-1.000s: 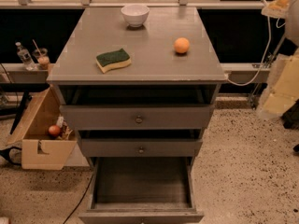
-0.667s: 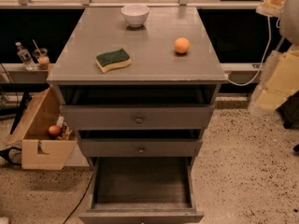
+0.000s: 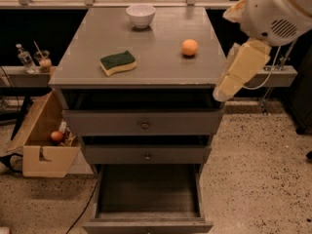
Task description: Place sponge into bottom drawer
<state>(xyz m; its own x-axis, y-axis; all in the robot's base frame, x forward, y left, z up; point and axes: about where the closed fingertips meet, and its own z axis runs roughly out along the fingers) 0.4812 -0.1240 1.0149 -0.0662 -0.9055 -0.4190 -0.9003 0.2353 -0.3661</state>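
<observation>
The sponge (image 3: 118,62) is seen lying green side up on the cabinet top (image 3: 161,69). It is unmoved over the last second and is well apart from the gripper (image 3: 234,77), to its left in the view. An orange fruit (image 3: 190,47) lies between the two, nearer the gripper. The bottom drawer (image 3: 148,191) stands pulled open, below and to the left of the gripper. The gripper has been carried in from the right edge to just beside the cabinet's right front corner. It is open. The sponge is not yet grasped, so the reach towards it is judged to have only begun.
</observation>
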